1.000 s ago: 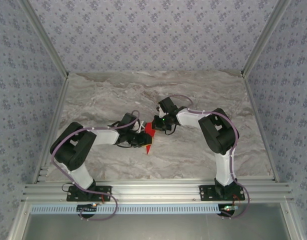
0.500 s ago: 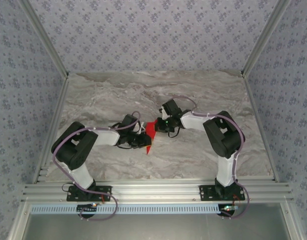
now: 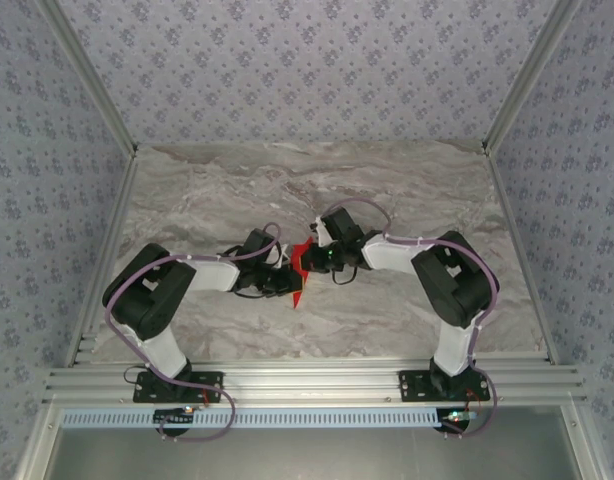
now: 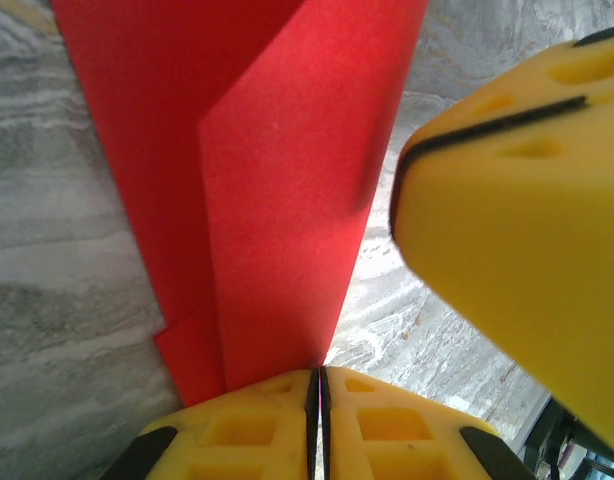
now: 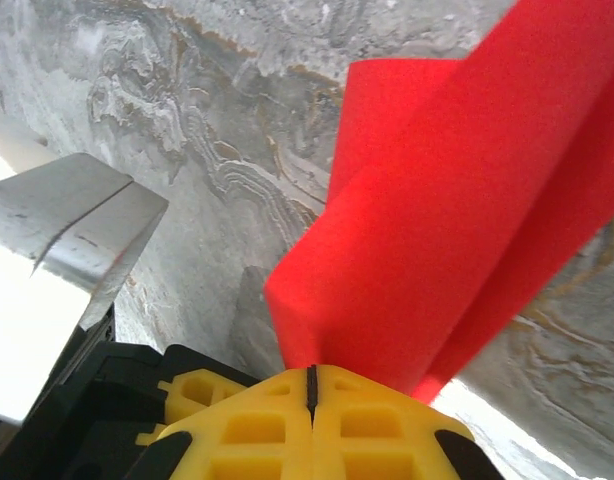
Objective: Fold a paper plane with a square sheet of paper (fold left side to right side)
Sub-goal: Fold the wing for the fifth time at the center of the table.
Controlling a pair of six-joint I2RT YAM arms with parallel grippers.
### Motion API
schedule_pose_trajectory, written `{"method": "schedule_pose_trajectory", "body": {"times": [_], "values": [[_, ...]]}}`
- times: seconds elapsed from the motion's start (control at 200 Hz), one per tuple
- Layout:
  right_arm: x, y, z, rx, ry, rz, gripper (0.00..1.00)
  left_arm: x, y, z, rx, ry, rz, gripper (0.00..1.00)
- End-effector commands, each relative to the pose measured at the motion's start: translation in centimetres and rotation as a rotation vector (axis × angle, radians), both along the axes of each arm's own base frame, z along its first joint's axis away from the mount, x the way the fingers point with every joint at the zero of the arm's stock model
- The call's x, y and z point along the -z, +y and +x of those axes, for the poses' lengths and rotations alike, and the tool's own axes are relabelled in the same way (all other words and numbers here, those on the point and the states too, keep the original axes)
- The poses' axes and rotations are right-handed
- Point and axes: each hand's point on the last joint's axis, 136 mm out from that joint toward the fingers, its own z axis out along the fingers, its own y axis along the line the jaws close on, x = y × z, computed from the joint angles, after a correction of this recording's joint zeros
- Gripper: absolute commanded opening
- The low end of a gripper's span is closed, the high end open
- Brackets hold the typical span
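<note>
**Change noted.** In the top view the right gripper [image 3: 315, 260] has shifted slightly down-frame over the last second. Its elbow has swung out toward the right edge. It now sits just beside the left gripper [image 3: 287, 281], at centre frame. The left arm has hardly moved.

**Grip state.** The left wrist view shows the left gripper's pads pressed together, with the sheet of paper [image 4: 277, 200] running into the seam. The right wrist view shows the right gripper pinching the paper the same way.

**Significance.** Judged from this, the paper is held between the two arms, with loose curved layers rather than a flat crease. The left-to-right fold looks under way but not yet pressed down.

**Location and orientation.** The paper hangs between the two grippers over the centre of the worktop [image 3: 407, 190], partly raised. It is a narrow folded shape. In the top view its long axis runs up-frame to down-frame with a slight lean, and the pointed end faces the bottom of the frame.
</note>
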Motion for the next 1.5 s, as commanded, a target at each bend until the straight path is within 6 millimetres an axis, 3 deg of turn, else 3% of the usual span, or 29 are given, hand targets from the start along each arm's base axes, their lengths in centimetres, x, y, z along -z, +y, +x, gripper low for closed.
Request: {"method": "schedule_pose_trajectory", "body": {"times": [0.0,0.465,1.029,1.049,1.494], "values": [[0.9,0.5,0.0,-0.005,0.019,-0.001,0.02,3.7,2.2,-2.2,-0.012,0.09,0.139,0.11],[4.4,-1.4,0.9,0.01,0.035,-0.131,0.02,4.0,2.6,-2.5,-0.007,0.097,0.155,0.11],[4.7,-3.9,5.1,0.039,0.031,-0.166,0.02,4.5,2.9,-3.0,-0.008,0.112,0.165,0.1],[3.8,-3.4,6.1,0.043,0.006,-0.152,0.02,4.5,2.9,-2.9,-0.009,0.111,0.164,0.1],[4.7,-6.1,10.1,0.081,0.02,-0.187,0.02,4.6,3.0,-3.1,-0.013,0.114,0.159,0.09]]}}
